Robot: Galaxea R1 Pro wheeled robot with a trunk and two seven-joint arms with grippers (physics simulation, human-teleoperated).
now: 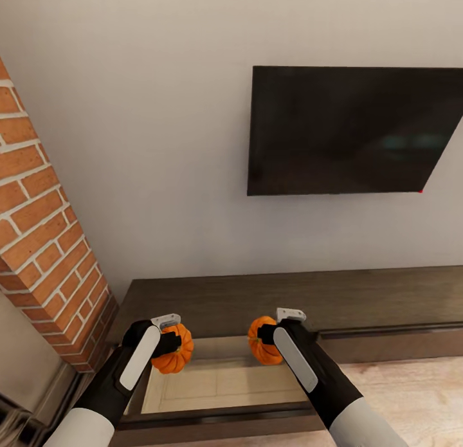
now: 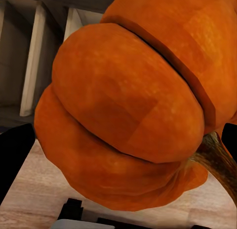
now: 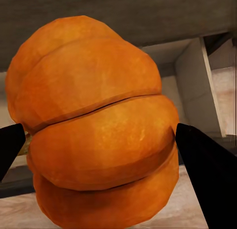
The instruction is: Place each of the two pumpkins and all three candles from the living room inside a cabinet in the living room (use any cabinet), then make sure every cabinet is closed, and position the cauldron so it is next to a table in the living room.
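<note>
Here the grey wall (image 1: 128,145) fills the upper frame, with a dark screen (image 1: 354,132) at upper right and a brick column (image 1: 45,241) at left. Below, the cabinet (image 1: 257,296) has a drawer (image 1: 218,386) pulled open. Your left gripper (image 1: 166,337) pinches one pumpkin (image 1: 175,352), your right gripper (image 1: 275,336) pinches the other pumpkin (image 1: 262,350), both above the drawer. Next, I think, you lower and release them.
</note>
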